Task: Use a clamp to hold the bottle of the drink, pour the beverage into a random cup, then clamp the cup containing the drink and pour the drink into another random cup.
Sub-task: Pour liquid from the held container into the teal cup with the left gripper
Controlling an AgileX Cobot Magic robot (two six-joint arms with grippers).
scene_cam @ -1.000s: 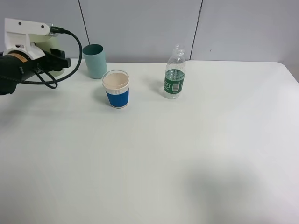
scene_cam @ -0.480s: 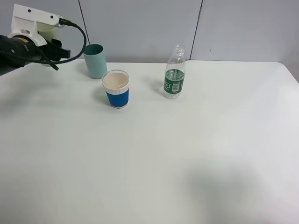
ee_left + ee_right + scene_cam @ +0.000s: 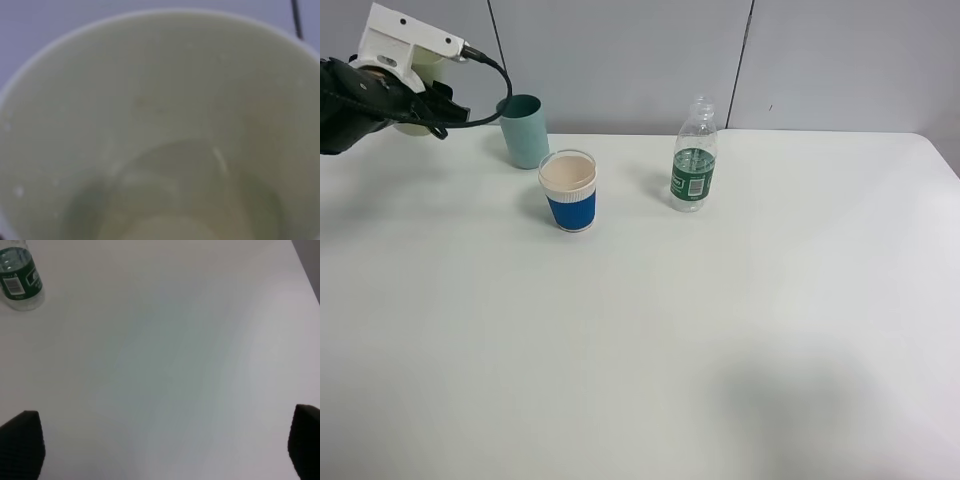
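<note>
Item 1, pale yellow-green cup: I see it mostly hidden behind the wrist camera mount and the left gripper, which is clamped on it. The cup is held clear of the table, near the teal cup. The left wrist view shows only its blurred inside, with beverage low.
Item 2, right gripper: only the fingertips show, spread wide over bare table. The bottle is cut off and well apart.

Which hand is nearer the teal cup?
Left. The left hand, gripping the pale cup, hangs left of the teal cup; the right hand is over table beyond the bottle.
</note>
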